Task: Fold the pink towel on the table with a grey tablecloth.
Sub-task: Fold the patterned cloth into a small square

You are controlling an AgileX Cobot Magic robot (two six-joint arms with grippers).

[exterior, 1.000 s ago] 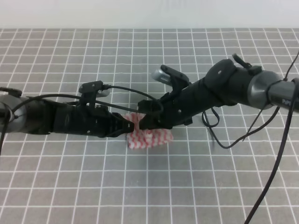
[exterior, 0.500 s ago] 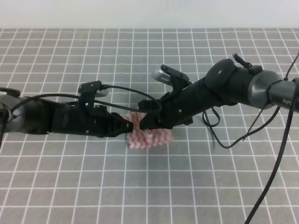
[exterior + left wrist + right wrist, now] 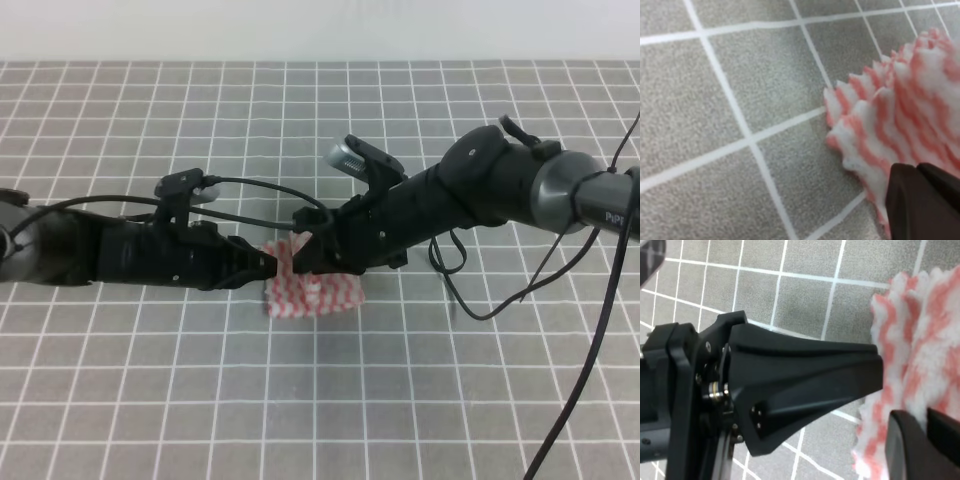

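The pink towel (image 3: 315, 295) lies bunched in a small folded heap on the table with a grey tablecloth (image 3: 400, 400), near its middle. My left gripper (image 3: 268, 267) reaches in from the left and is shut on the towel's upper left edge. My right gripper (image 3: 303, 262) comes from the right and pinches the same raised edge just beside it. In the left wrist view the jagged towel (image 3: 900, 110) runs into the shut left gripper (image 3: 917, 170). The right wrist view shows the towel (image 3: 920, 355) held in the right gripper (image 3: 926, 417), with the left gripper (image 3: 867, 372) close alongside.
A black cable (image 3: 470, 300) loops down from the right arm to the cloth, and another cable (image 3: 590, 350) hangs at the far right. A pale wall (image 3: 320, 30) borders the table's far edge. Grid cloth extends on all sides of the towel.
Both grippers have shifted slightly left together, drawing the towel's raised edge and the whole heap a little to the left. Both stay shut.
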